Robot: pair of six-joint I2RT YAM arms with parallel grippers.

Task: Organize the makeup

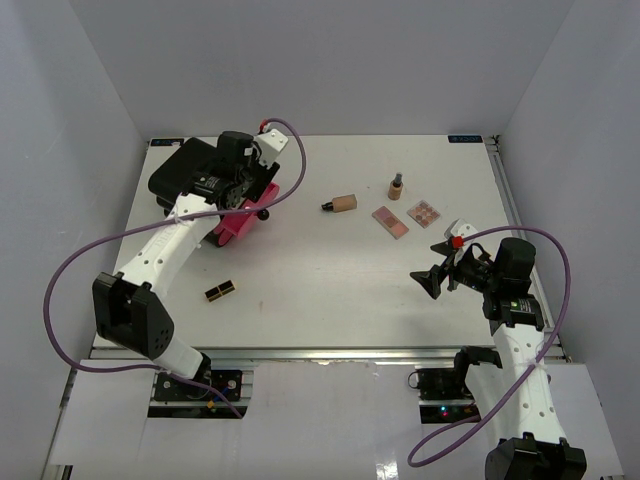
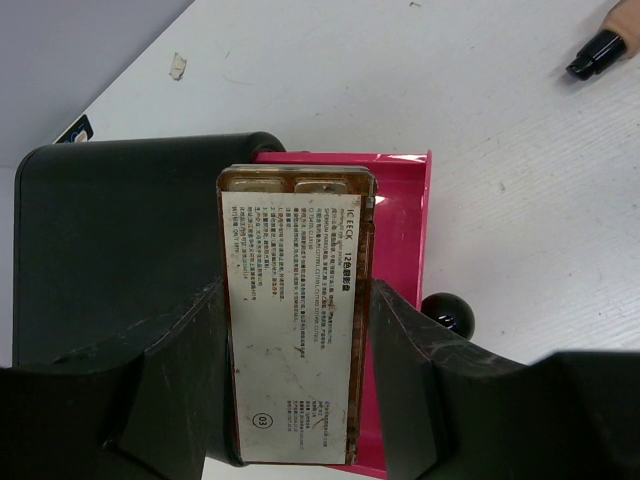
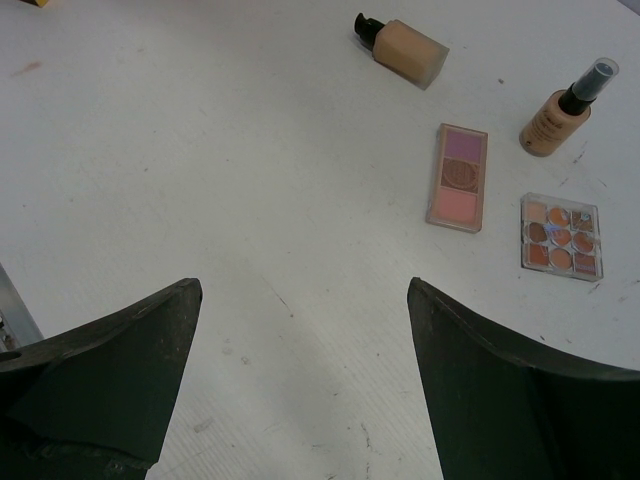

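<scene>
My left gripper (image 1: 243,190) (image 2: 300,300) is shut on the dark-framed rectangular palette (image 2: 295,250), white label side up, held over the pink inside of the open case (image 2: 400,200). My right gripper (image 1: 438,276) (image 3: 303,290) is open and empty above bare table. Beyond it lie the beige black-capped foundation tube (image 1: 342,203) (image 3: 405,50), the tiny tan bottle (image 1: 396,185) (image 3: 560,110), the pink palette (image 1: 390,221) (image 3: 458,177) and the multi-shade palette (image 1: 424,213) (image 3: 561,236). A gold-and-black lipstick (image 1: 221,291) lies near the left arm.
The large black-and-pink case (image 1: 190,170) sits at the table's far left, its black lid (image 2: 120,250) left of the pink part. A black knob (image 2: 450,315) is fixed to the front of the pink part. Grey walls enclose the table on three sides.
</scene>
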